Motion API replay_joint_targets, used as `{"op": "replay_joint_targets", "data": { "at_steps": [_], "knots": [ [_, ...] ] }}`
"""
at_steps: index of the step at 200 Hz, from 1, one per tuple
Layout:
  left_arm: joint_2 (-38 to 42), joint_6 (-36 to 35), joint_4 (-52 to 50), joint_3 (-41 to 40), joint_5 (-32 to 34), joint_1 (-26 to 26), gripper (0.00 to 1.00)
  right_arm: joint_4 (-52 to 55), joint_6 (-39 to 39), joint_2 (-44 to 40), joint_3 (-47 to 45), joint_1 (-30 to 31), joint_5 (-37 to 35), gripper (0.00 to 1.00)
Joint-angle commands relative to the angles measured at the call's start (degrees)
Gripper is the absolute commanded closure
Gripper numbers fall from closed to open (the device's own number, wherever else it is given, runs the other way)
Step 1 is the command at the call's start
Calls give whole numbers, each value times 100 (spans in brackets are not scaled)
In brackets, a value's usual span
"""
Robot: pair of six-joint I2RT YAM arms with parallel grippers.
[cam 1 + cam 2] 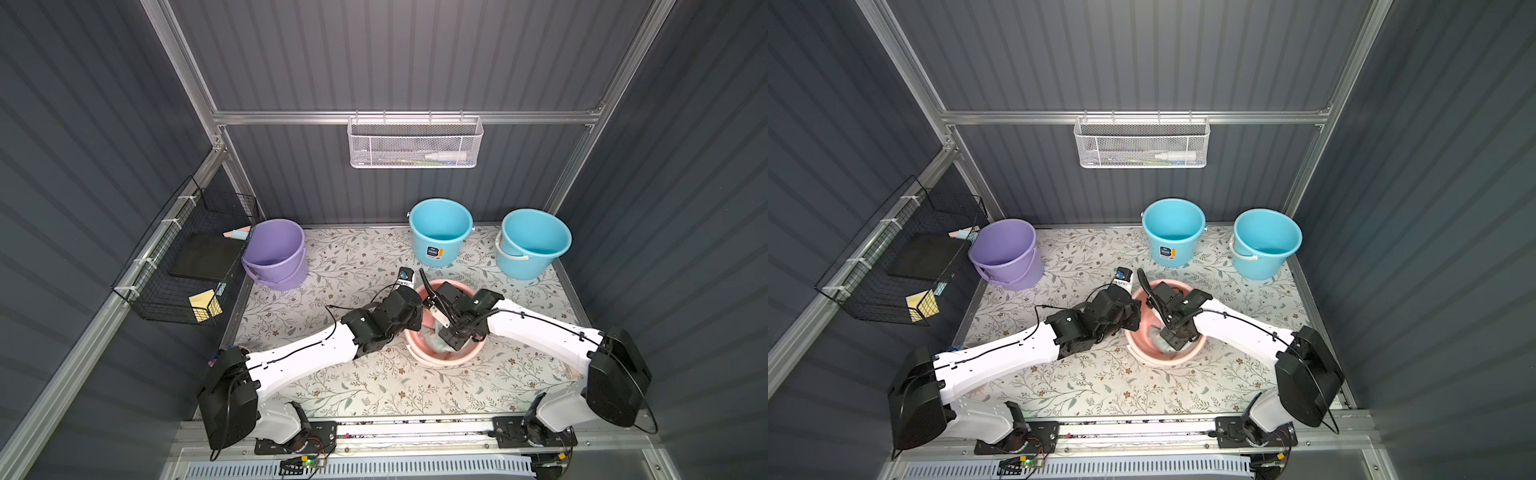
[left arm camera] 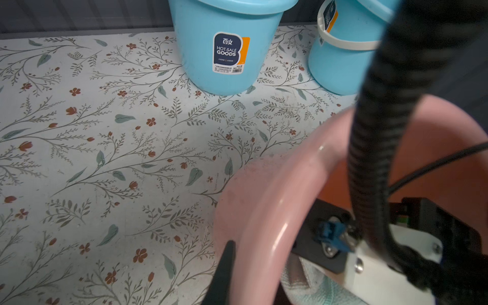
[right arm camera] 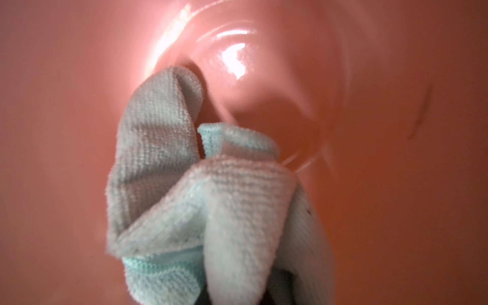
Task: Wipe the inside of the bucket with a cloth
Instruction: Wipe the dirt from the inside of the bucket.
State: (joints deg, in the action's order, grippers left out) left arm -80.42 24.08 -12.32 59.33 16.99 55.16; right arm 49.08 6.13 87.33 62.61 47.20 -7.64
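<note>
Pink bucket [image 1: 444, 360] stands upright on the floral surface [image 1: 353, 386], with the labelled blue bucket [image 1: 436, 249] just behind it on the far side from the robot.

Status: wiping judged to be under way and not finished. The frames do not show how much of the inner wall has been covered. Left to do, by my reading: the rest of the wall and the base, then lift the cloth out.

Appearance: glossy salmon-pink plastic with a rolled rim. There is strong glare on the base and no dirt or water shows inside.

Left gripper [image 1: 417, 322] is at the pink bucket's rim, on the robot's left side. One of its fingers [image 2: 224, 264] lies against the outer wall and the partner is hidden. It reads as pinched on the rim to steady the bucket.

Right gripper [image 1: 455, 340] is down inside the pink bucket, clenched on the cloth [image 3: 211, 200].

Cloth: pale mint microfibre, bunched. A loose fold touches the corner where wall meets base.
</note>
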Motion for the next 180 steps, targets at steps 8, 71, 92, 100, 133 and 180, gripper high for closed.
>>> {"op": "replay_joint_targets", "data": {
  "at_steps": [8,71,92,100,133,180],
  "knots": [
    [-43,131,-92,184,136,-53,100,138,-612,134,90,-122,1235,100],
    [-402,111,-259,408,-151,-66,100,-1201,-1633,-787,-162,-118,2059,100],
    [-508,63,-289,507,-215,-65,100,-946,-1561,-1259,-122,-122,1593,100],
    [-547,46,-289,528,-246,-63,100,-826,-1513,-1446,-107,-122,1368,100],
    [-656,-16,-282,606,-335,-75,100,-475,-925,-2322,-68,-123,633,100],
    [-712,-70,-221,657,-523,-83,100,-796,330,-3276,-168,-123,-210,100]
  ]
}}
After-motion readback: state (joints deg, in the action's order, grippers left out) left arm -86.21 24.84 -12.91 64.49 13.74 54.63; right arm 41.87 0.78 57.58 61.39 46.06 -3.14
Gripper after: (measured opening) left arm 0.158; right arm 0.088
